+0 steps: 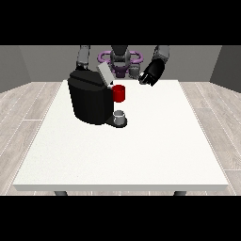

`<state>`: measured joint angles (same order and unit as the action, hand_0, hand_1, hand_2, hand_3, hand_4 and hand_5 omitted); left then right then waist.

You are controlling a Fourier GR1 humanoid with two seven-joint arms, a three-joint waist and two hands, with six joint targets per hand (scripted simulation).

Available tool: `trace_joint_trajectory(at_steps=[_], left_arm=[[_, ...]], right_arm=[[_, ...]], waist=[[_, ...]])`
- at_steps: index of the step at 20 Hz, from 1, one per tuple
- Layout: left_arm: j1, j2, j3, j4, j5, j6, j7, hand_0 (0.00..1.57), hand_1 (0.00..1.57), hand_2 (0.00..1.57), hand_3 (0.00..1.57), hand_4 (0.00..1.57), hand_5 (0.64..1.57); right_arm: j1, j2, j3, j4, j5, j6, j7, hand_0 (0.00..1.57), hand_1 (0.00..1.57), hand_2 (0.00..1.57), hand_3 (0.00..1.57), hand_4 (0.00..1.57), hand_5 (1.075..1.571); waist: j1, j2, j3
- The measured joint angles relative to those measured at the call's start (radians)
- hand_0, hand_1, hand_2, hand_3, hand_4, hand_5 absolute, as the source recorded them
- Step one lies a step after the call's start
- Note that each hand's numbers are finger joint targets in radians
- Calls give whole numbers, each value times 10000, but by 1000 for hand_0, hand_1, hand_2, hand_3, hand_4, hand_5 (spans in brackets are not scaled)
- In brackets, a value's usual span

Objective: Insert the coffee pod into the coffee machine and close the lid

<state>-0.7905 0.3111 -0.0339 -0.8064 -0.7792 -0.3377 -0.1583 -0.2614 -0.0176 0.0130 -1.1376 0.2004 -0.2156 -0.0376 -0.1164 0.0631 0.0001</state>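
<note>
No readable text, labels, brands, numbers or signs anywhere; coffee machine body plain black, no lettering visible; its raised lid plain grey; red part at its front unmarked; small grey cup unmarked; white table bare of print; robot shows no markings.

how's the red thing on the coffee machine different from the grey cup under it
The red pod holder is bright red and sits high on the front of the coffee machine, by the raised lid. The grey cup is pale grey, looks smaller, and stands low on the machine's base. Both are round, open-topped and upright, one above the other.
</note>
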Motion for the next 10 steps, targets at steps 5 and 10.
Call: trace_joint_trajectory(at_steps=[5, 10], left_arm=[[-780, 165, 273, -126, 146, -573, 215, 1380, 1380, 1397, 1375, 522, 1571], [-1821, 312, 908, 23, 520, -987, 735, 1202, 1202, 1240, 1256, 491, 1571]], right_arm=[[-21, -114, -51, -160, -244, 402, -107, 0, 0, 0, 0, 0, 1571], [-307, -84, 6, -439, -257, 471, -178, 0, 0, 0, 0, 0, 1571]], waist=[[-323, -66, 0], [-718, 163, 2]])
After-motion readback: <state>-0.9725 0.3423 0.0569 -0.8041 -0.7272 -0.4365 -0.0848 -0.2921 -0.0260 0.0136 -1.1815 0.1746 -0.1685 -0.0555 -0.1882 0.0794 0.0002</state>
